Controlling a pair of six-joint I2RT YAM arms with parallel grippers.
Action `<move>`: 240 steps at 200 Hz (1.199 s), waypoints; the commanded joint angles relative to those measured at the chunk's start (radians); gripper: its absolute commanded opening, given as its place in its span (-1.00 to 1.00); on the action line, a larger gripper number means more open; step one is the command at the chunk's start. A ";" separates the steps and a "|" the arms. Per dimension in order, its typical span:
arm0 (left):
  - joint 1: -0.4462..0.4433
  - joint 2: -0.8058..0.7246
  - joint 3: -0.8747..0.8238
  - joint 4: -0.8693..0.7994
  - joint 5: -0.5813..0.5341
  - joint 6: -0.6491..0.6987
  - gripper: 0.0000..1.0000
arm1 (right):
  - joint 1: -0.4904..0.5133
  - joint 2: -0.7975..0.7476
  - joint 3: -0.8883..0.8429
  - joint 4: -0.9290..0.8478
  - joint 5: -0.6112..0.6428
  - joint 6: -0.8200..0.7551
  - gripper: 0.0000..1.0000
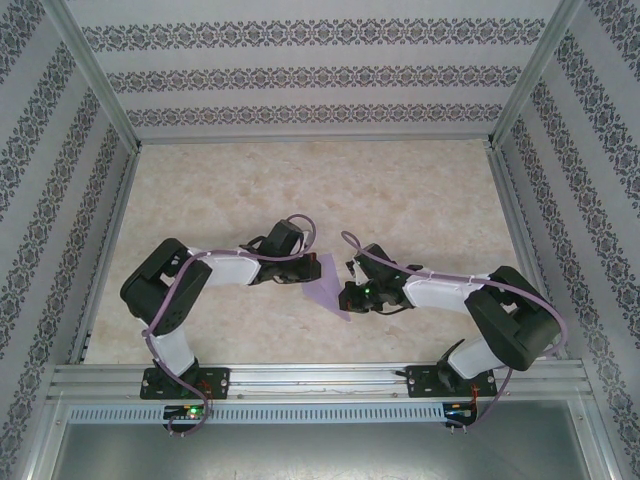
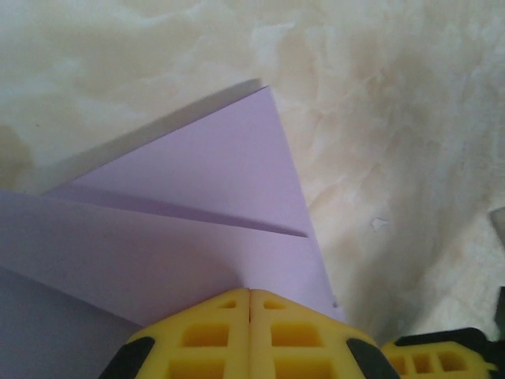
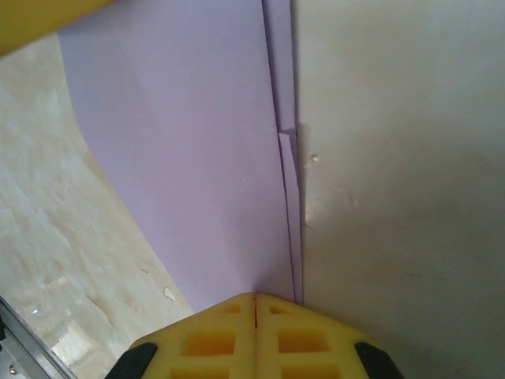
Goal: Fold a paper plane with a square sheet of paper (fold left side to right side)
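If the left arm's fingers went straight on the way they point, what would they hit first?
The folded lavender paper, lying right at the tips of the left fingers; they may already touch it.

We see a thin lavender-purple sheet of paper (image 1: 328,288) folded into overlapping pointed flaps. It lies on the beige table (image 1: 400,200)

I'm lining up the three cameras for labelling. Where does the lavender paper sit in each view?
Top external: lavender paper just below picture centre.
Left wrist: paper centre and left, point upward, above the left hand.
Right wrist: paper upper centre-left, folded edge running down to the right hand.
Shared landmark: marbled beige tabletop.
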 commanded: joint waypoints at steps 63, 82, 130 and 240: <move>-0.085 -0.098 -0.023 0.037 0.014 -0.022 -0.95 | 0.022 0.056 -0.037 -0.110 0.108 -0.014 -1.00; -0.104 -0.051 -0.027 0.078 0.027 -0.043 -0.95 | 0.022 0.056 -0.034 -0.122 0.118 -0.016 -1.00; -0.112 0.038 -0.034 0.145 0.024 -0.069 -0.95 | 0.027 0.069 -0.030 -0.153 0.144 -0.022 -1.00; -0.006 0.097 -0.078 0.135 -0.022 -0.008 -0.95 | 0.045 0.066 -0.002 -0.261 0.185 -0.041 -1.00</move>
